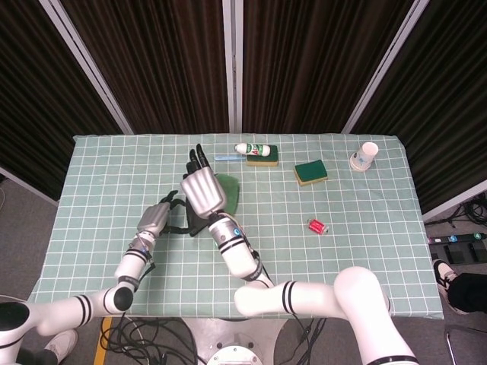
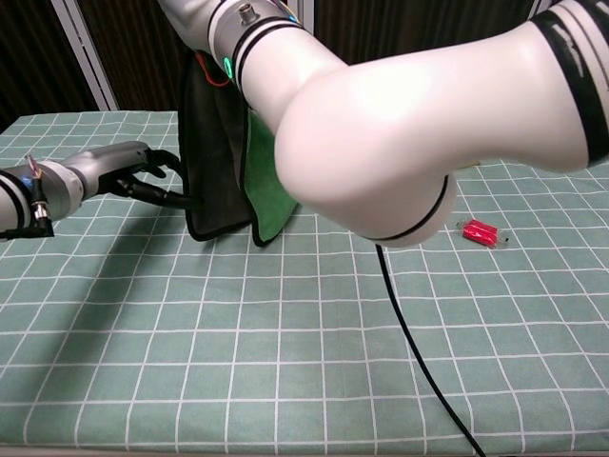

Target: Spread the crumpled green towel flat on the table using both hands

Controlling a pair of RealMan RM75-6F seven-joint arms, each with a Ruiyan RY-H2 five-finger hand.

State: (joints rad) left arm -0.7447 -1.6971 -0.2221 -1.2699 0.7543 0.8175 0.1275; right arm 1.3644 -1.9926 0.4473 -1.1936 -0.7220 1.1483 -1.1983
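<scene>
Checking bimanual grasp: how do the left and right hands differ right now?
The right hand is raised, holding the green towel from its top so it hangs; the left hand is low near the table, fingers reaching to the towel's lower left edge. Right shows silver back with fingers extended; left is open. Both meet the towel.
</scene>
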